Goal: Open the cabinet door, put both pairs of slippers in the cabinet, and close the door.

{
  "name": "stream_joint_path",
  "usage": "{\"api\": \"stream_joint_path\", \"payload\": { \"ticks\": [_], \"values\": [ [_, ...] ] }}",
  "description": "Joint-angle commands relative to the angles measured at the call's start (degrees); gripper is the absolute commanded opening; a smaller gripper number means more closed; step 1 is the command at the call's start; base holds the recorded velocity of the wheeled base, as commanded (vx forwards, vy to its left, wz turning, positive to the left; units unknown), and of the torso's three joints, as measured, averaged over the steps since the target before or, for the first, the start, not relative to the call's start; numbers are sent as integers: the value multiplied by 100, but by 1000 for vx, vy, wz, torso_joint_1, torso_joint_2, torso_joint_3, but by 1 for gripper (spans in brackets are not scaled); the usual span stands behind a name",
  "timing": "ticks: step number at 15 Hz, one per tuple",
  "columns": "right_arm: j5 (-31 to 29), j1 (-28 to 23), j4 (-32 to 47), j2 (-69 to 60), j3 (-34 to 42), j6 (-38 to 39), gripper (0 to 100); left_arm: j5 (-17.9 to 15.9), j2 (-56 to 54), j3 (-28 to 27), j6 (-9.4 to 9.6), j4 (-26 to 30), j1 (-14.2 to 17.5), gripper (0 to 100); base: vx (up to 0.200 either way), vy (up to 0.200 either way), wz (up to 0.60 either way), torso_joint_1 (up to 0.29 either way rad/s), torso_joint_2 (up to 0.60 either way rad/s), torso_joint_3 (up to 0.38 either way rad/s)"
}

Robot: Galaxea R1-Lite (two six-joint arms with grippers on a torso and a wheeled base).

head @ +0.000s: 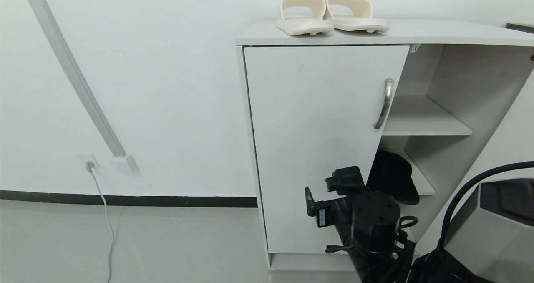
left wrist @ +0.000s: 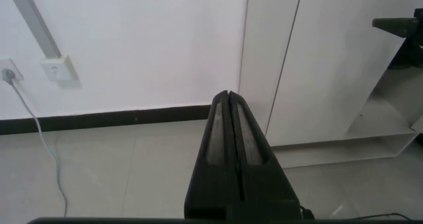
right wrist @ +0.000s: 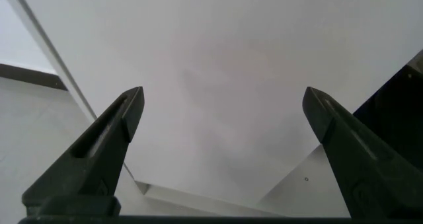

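Note:
A cream pair of slippers (head: 332, 16) lies on top of the white cabinet (head: 438, 30). Inside the open right half, a black pair of slippers (head: 394, 176) rests on a low shelf. The left door (head: 317, 149) with its metal handle (head: 384, 103) stands shut. My right arm (head: 363, 216) is low in front of that door. Its gripper (right wrist: 221, 98) is open, close to the door panel (right wrist: 225, 72), with nothing between the fingers; the black slippers (right wrist: 396, 112) are a dark shape off to one side. My left gripper (left wrist: 228, 97) is shut and empty, low over the floor to the cabinet's left.
A white panel (head: 509, 128) slants along the right edge beside the open compartment. An upper shelf (head: 421, 120) is bare. A wall socket (head: 88, 162) with a hanging cable (head: 109, 228) and a slanted conduit (head: 71, 70) are on the left wall. Grey floor (head: 167, 245) lies left of the cabinet.

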Motion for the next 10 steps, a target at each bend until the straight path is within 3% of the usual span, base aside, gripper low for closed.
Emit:
{"api": "stream_joint_path", "payload": {
  "ticks": [1, 8, 10],
  "values": [
    [2, -3, -1, 17, -9, -2, 100, -2, 7, 1, -1, 0, 0, 0, 0, 0, 0, 0, 0, 0],
    [2, 6, -36, -1, -9, -20, 100, -2, 7, 1, -1, 0, 0, 0, 0, 0, 0, 0, 0, 0],
    [2, 6, -45, 8, 0, -64, 100, -2, 7, 1, -1, 0, 0, 0, 0, 0, 0, -5, -171, -254]
  ]
}}
